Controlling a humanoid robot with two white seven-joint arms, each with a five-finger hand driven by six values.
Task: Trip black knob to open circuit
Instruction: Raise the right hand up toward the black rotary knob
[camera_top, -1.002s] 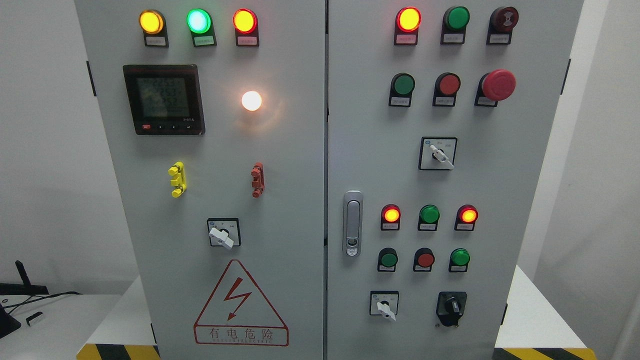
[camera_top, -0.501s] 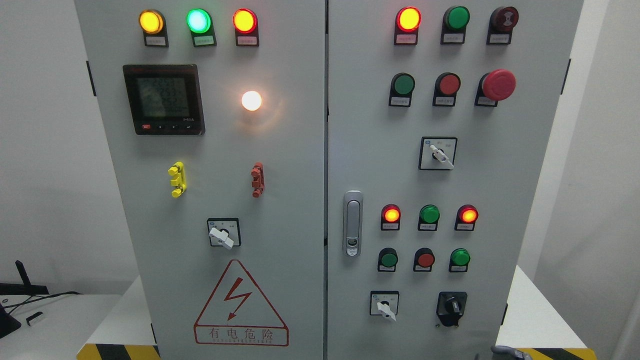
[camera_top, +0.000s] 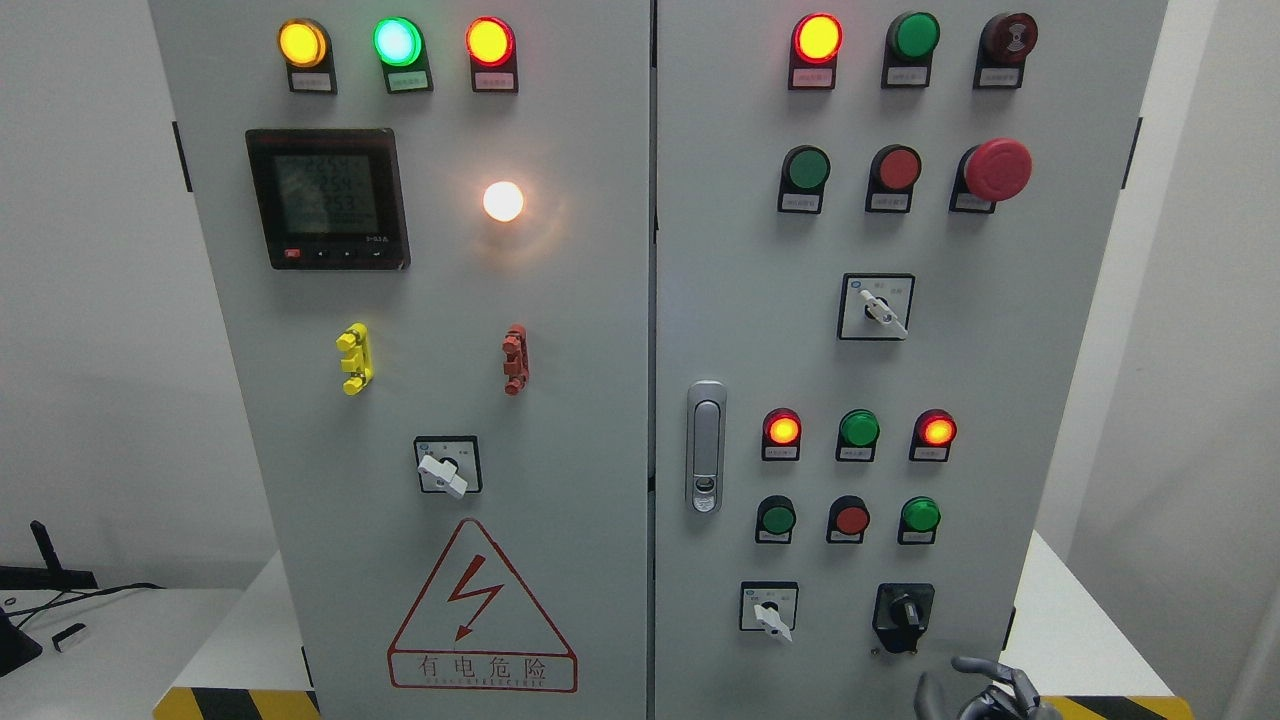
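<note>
The black rotary knob (camera_top: 903, 617) sits at the lower right of the grey metal cabinet's right door (camera_top: 720, 300), beside a white-handled selector switch (camera_top: 769, 610). Just below the knob, the robot's dark grey right hand (camera_top: 985, 688) shows at the bottom edge, fingers spread and curved, grasping nothing, not touching the knob.

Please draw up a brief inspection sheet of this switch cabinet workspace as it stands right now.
Surface: grey cabinet door, shut, upright.
Job's things: black knob at the lower right of the panel, untouched.
Clutter: nothing seen on the panel.
Grippers: right hand just below the black knob, fingers spread, holding nothing; left hand not in view.
Cables: black cable on the white table at lower left.
Surroundings: lit indicator lamps, digital meter, red mushroom button, hazard sign.
</note>
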